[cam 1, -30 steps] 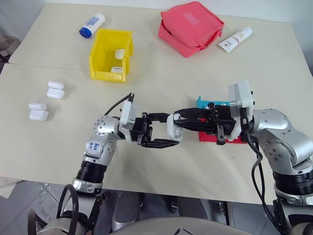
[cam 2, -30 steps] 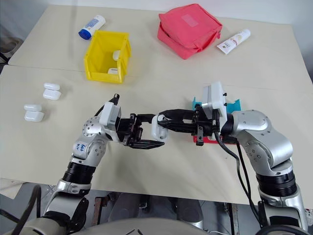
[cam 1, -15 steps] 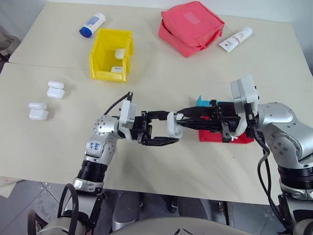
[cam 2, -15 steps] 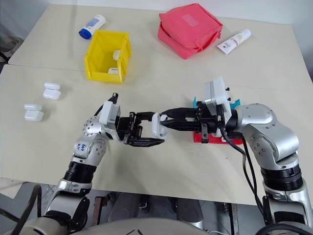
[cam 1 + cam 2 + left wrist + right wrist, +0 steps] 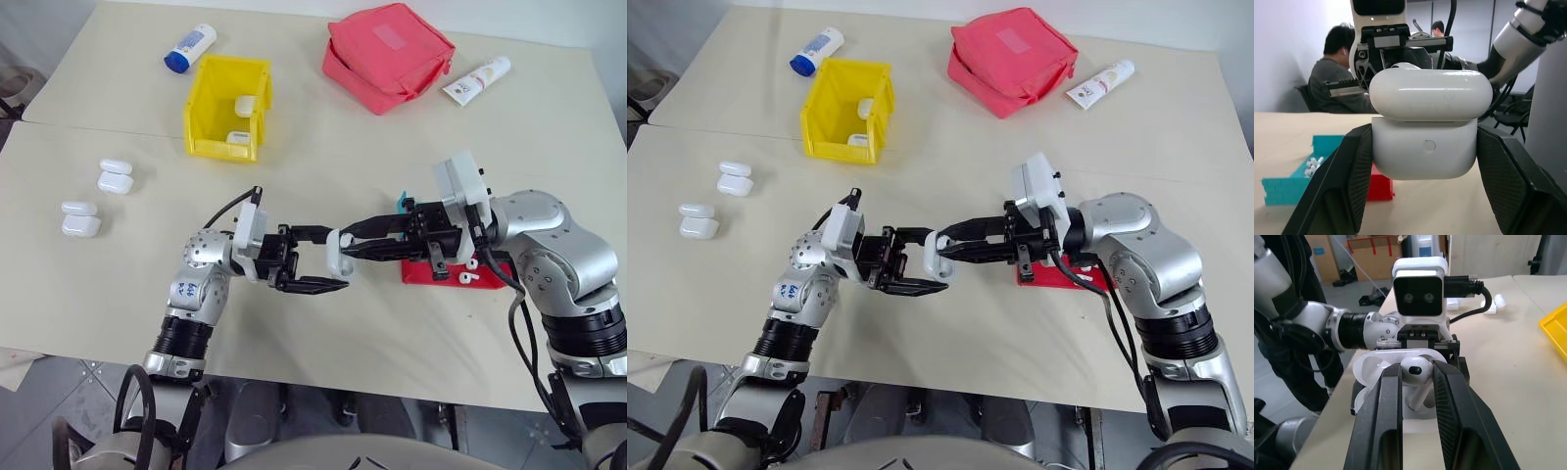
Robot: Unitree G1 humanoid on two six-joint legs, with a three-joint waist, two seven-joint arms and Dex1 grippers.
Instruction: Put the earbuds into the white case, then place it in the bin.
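Right gripper, pinching one earbud by its head, has come in closer than a second ago, the stem now poised over the open white case. Left gripper stays clamped on that case above the table. Seating looks imminent; the yellow bin waits far off.
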